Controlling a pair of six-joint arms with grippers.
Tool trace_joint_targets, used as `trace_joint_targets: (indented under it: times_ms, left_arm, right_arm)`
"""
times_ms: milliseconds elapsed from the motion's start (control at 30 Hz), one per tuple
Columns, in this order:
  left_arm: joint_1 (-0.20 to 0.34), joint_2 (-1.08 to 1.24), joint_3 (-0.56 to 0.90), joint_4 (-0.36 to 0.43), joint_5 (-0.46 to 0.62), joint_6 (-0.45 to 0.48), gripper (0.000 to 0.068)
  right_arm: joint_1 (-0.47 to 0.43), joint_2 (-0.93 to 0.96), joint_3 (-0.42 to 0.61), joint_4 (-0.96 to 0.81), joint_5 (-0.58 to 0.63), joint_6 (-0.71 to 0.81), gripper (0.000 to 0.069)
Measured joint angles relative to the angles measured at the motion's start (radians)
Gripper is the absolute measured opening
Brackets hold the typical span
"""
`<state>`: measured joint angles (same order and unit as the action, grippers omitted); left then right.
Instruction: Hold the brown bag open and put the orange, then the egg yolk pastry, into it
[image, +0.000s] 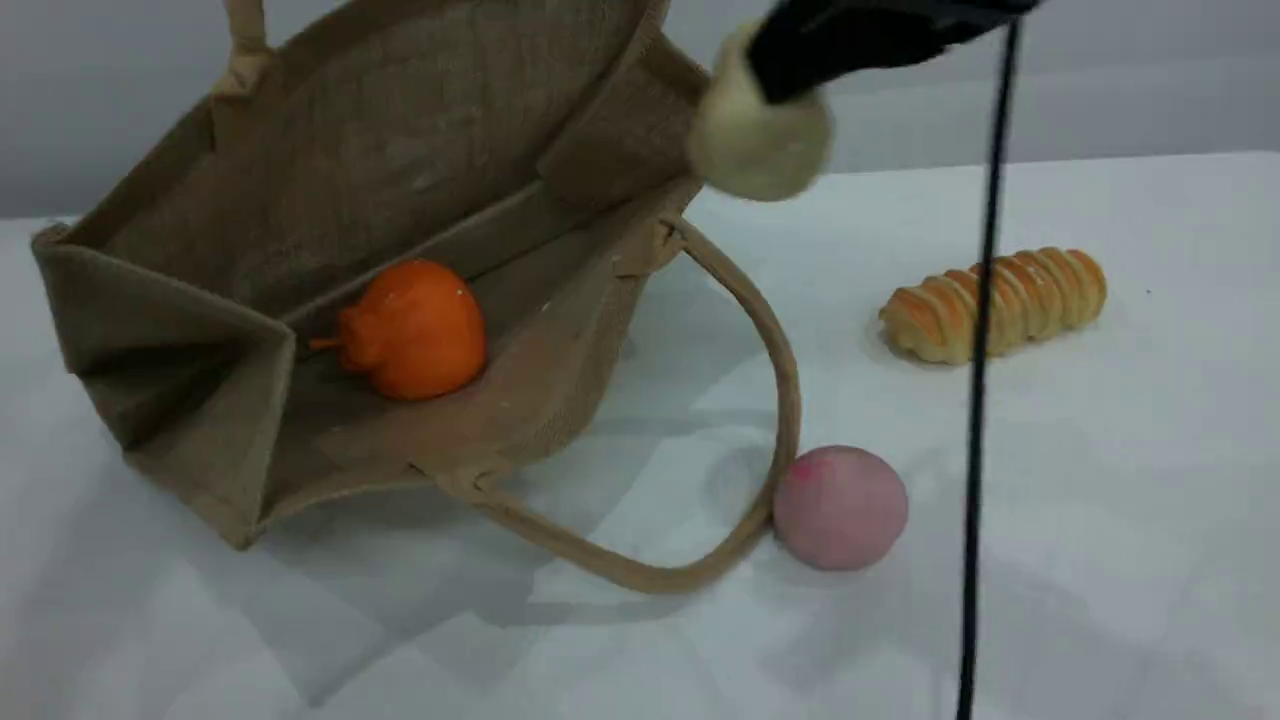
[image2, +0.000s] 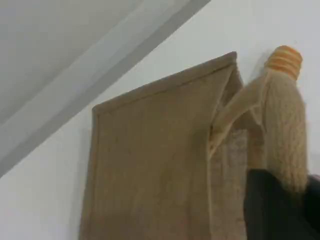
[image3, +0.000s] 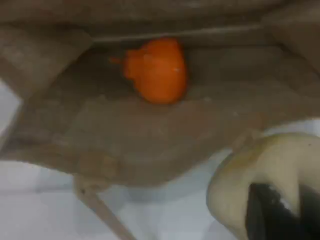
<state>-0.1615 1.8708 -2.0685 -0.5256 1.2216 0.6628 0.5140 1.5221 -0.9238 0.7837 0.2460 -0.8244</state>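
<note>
Both clamped, left fingers (image2: 275, 215) on bag handle (image2: 285, 130) (wrist view only), right fingers (image3: 270, 215) on pastry (image3: 260, 165).

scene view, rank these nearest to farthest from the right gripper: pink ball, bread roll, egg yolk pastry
1. egg yolk pastry: clamped in the right gripper itself, raised at the top of the view.
2. bread roll: lying lower down, off to the view's right.
3. pink ball: lowest in the view, nearest the camera.

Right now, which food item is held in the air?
The egg yolk pastry, in the right gripper; the orange lies in the brown bag, bread roll and pink ball on the table.
</note>
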Motion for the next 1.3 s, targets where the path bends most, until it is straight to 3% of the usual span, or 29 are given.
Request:
trace_joint_targets:
  times_ms: [200,367,933,1067,1300]
  left_arm:
    - [0.0,0.0,0.0,-0.036,-0.001,0.01,0.0086]
    - [0.0,0.0,0.0,-0.037,-0.001,0.01,0.0086]
    - [0.0,0.0,0.0,-0.036,-0.001,0.005,0.0086]
    - [0.0,0.0,0.0,-0.036,0.0,0.005,0.0086]
    - [-0.001,0.0,0.0,-0.034,0.0,0.005,0.0086]
  right_arm:
    - [0.11,0.051,-0.016,0.007,-0.121,0.0,0.0027]
    - [0.125,0.13,-0.071,0.015,-0.148,0.002,0.0027]
    - [0.125,0.507,-0.451,0.056,-0.077,0.004,0.0051]
    - [0.125,0.524,-0.485,0.081,-0.076,0.004,0.0163]
    - [0.125,0.527,-0.491,0.118,-0.073,0.004,0.0517]
